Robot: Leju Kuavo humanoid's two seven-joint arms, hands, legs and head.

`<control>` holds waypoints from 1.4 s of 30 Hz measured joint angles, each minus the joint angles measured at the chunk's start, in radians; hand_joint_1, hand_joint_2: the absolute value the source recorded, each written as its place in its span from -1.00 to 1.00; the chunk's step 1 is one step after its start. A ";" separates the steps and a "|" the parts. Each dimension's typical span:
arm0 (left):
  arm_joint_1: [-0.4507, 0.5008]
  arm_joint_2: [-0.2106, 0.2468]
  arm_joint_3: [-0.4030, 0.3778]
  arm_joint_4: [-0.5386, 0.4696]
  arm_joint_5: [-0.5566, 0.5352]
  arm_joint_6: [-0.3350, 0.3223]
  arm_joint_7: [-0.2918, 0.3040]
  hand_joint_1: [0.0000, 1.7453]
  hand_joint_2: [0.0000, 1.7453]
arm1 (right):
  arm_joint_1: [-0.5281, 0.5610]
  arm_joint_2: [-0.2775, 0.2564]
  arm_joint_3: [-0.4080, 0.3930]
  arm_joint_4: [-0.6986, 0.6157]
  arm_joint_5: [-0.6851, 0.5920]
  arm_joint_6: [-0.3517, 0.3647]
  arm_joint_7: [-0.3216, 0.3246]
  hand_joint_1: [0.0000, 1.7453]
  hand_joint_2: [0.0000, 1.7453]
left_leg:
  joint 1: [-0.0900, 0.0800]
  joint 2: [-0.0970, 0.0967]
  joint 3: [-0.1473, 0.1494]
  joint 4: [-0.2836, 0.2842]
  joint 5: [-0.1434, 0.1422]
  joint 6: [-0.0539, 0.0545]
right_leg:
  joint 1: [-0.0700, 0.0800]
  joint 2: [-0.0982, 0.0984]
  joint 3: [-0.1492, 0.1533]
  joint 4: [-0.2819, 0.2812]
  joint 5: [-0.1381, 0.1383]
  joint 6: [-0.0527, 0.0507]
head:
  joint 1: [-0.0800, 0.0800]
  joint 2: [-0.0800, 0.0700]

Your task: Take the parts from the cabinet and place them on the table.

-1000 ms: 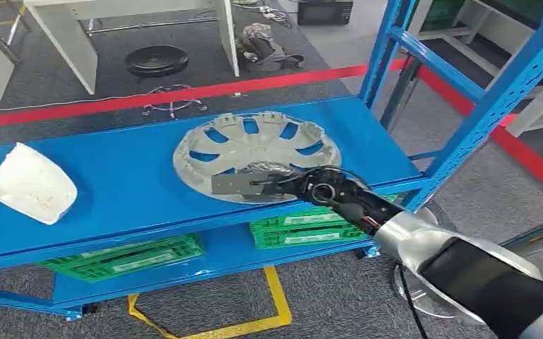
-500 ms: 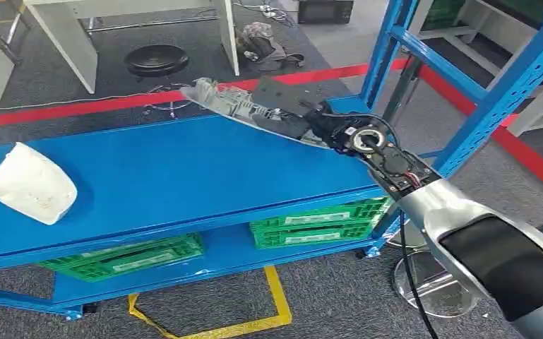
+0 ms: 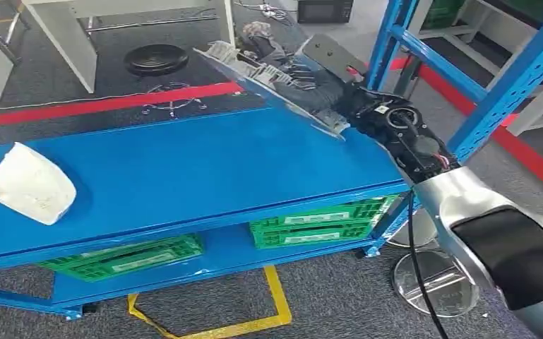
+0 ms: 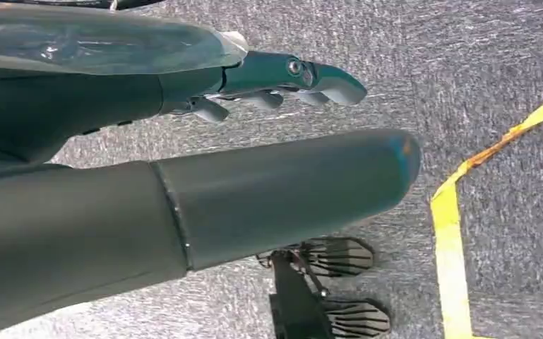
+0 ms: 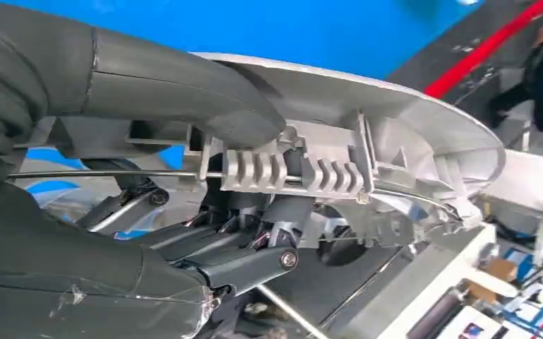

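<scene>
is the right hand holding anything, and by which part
Yes: the right hand grips the silver wheel cover by its rim, thumb on one face, fingers on the ribbed inner side.

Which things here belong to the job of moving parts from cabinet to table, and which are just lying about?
Job:
wheel cover, held by the right hand
white part
blue shelf

Lying about:
green crates
black stool
red floor tape
yellow floor tape

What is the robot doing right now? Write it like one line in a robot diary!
right hand: grips hubcap, lifted, tilted above blue shelf | left hand: holds nothing | white part: on shelf
</scene>
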 joint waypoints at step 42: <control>-0.023 -0.017 0.015 0.000 0.010 0.014 -0.003 -1.00 -1.00 | -0.098 0.063 0.064 0.026 -0.444 0.223 0.084 1.00 1.00 | 0.000 -0.001 -0.003 0.000 0.000 0.000 | 0.000 -0.001 -0.002 0.000 0.000 0.000 | 0.001 0.000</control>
